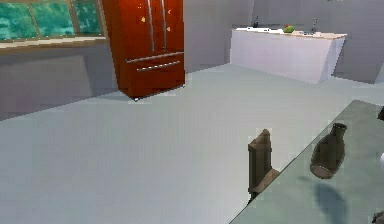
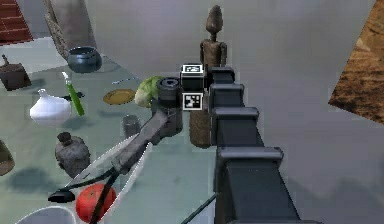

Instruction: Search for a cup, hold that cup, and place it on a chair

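A small grey cup-like cylinder stands on the grey-green table in the arm side view. My arm rises from the bottom edge, ending at two white marker squares. The gripper slants down to the left from them over the tabletop, its thin fingers ending by a red round fruit and a dark vase. I cannot tell whether it holds anything. A dark wooden chair stands at the table's edge in the forward view.
Also on the table are a blue bowl, a white flask, a green bottle, a plate, a leafy green and a wooden statue. Ahead, bare floor reaches a red fridge and a white counter.
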